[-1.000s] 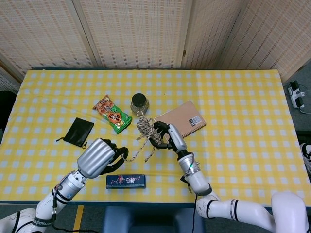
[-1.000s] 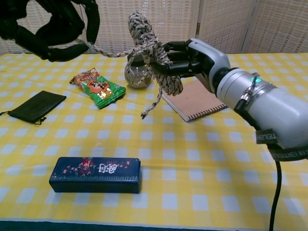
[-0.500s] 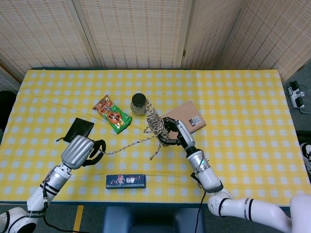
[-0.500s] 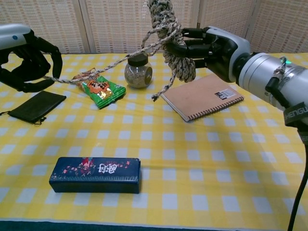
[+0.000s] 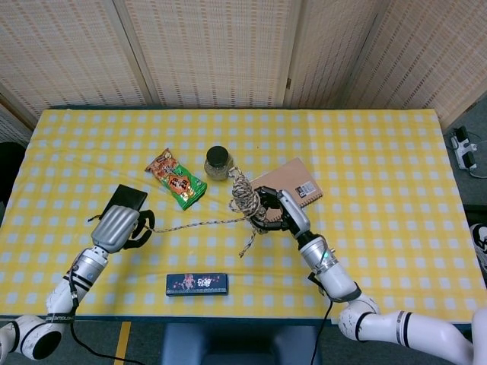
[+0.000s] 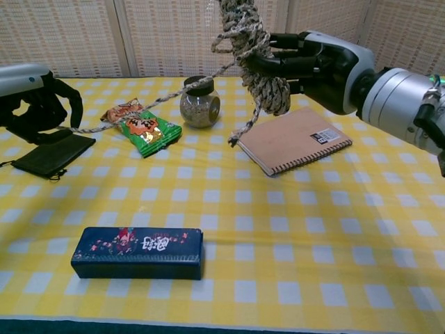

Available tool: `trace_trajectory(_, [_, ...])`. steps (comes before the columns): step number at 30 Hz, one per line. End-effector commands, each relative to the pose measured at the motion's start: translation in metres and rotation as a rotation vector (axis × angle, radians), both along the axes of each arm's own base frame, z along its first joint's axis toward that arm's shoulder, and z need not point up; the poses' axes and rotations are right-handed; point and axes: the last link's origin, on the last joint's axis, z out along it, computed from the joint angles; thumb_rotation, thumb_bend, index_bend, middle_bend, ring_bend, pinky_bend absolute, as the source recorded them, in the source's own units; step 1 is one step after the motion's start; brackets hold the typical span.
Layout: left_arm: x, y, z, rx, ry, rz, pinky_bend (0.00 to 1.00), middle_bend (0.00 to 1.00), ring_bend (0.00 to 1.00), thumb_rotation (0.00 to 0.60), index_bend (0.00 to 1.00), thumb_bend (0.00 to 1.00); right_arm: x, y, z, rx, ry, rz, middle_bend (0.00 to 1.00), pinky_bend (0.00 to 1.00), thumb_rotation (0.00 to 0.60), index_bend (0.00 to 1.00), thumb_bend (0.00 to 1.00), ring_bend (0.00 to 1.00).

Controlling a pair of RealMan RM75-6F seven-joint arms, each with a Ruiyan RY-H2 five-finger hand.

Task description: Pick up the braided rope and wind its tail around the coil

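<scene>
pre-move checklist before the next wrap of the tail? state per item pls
1. Right hand grips the rope coil, lifted off the table: ok.
2. Left hand holds the rope tail: ok; exact finger contact cannot tell.
3. Tail stretched between the hands, little slack: ok.
4. Tail path in front of the snack packet and past the glass jar: not ok, a low sweep could snag them.
5. Short loose end hangs free above the tablecloth: ok.
6. Number of wraps already on the coil: cannot tell.
</scene>
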Motion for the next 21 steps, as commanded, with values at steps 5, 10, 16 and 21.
trace_trajectory(5, [-0.003, 0.009, -0.004, 0.012, 0.032, 0.023, 0.80, 0.88, 0.82, 0.600, 0.64, 0.51, -0.005, 0.008, 0.007, 0.007, -0.003, 0.040, 0.69, 0.63, 0.600, 0.84, 0.63, 0.71])
trace_trajectory(10, [-0.003, 0.016, -0.004, 0.033, 0.073, 0.021, 0.80, 0.88, 0.82, 0.600, 0.64, 0.51, -0.006, 0.017, 0.009, 0.026, 0.015, 0.085, 0.69, 0.63, 0.600, 0.84, 0.63, 0.71])
trace_trajectory(16, [0.012, 0.025, -0.002, 0.052, 0.122, -0.029, 0.80, 0.87, 0.82, 0.600, 0.64, 0.51, -0.006, 0.027, 0.012, 0.045, 0.111, 0.178, 0.69, 0.63, 0.600, 0.84, 0.63, 0.71])
trace_trajectory(21, [0.039, 0.027, 0.003, 0.092, 0.162, -0.138, 0.80, 0.87, 0.82, 0.600, 0.64, 0.51, 0.002, 0.039, 0.007, 0.088, 0.197, 0.260, 0.69, 0.63, 0.600, 0.84, 0.63, 0.71])
